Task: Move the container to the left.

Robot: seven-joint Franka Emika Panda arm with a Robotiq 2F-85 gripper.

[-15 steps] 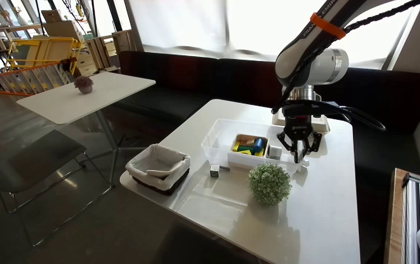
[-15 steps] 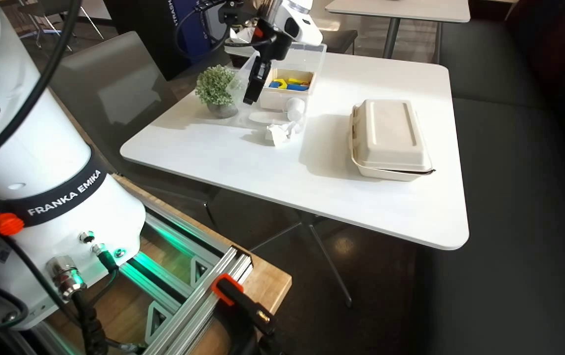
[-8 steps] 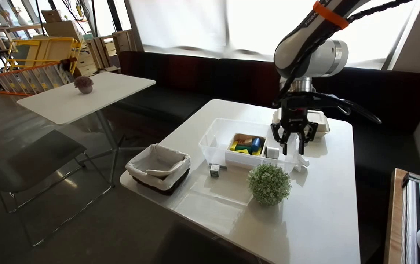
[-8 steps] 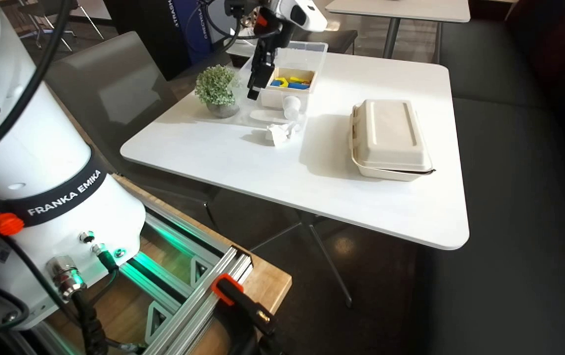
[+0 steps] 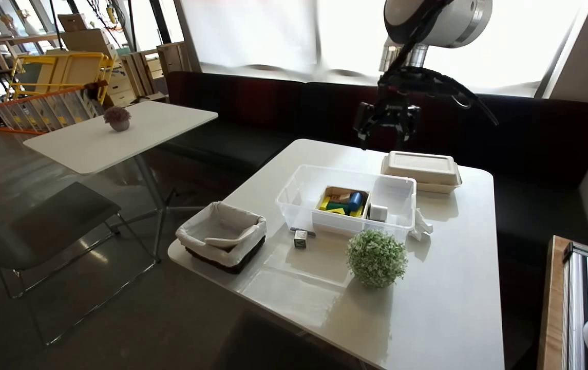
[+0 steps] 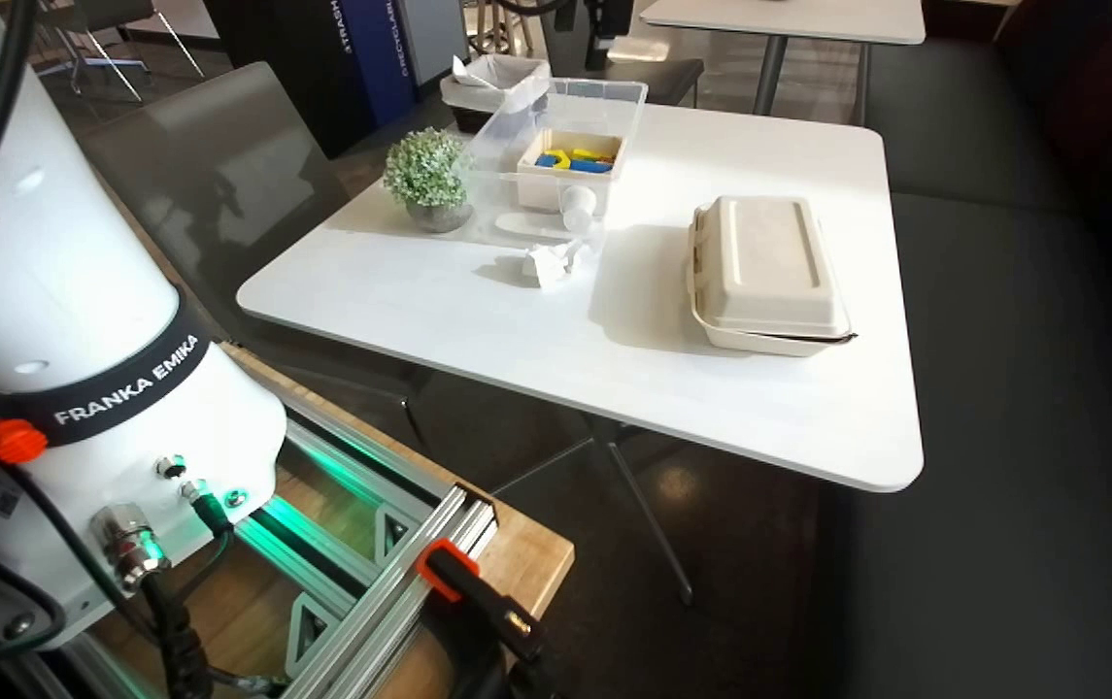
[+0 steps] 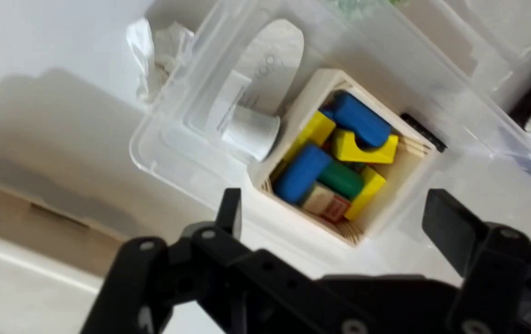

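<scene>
The fingers [image 7: 230, 206] are spread wide, holding nothing, well above the tub [image 5: 349, 177]. Its rim is best straddled squarely, then slid left slowly so the blocks [image 7: 342, 178] are not spilled. Below the fingers, left and right, plant [image 6: 427, 175] and lunch box [image 6: 767, 267] are shown whole in an exterior view, cropped in the wrist view.

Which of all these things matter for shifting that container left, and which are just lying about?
Part of the job:
plastic tub, the container to move
gripper, open and holding nothing

Just lying about:
wooden box of blocks (inside the tub, so probably travels along)
potted plant
lidded takeaway box
lined basket
crumpled paper
</scene>
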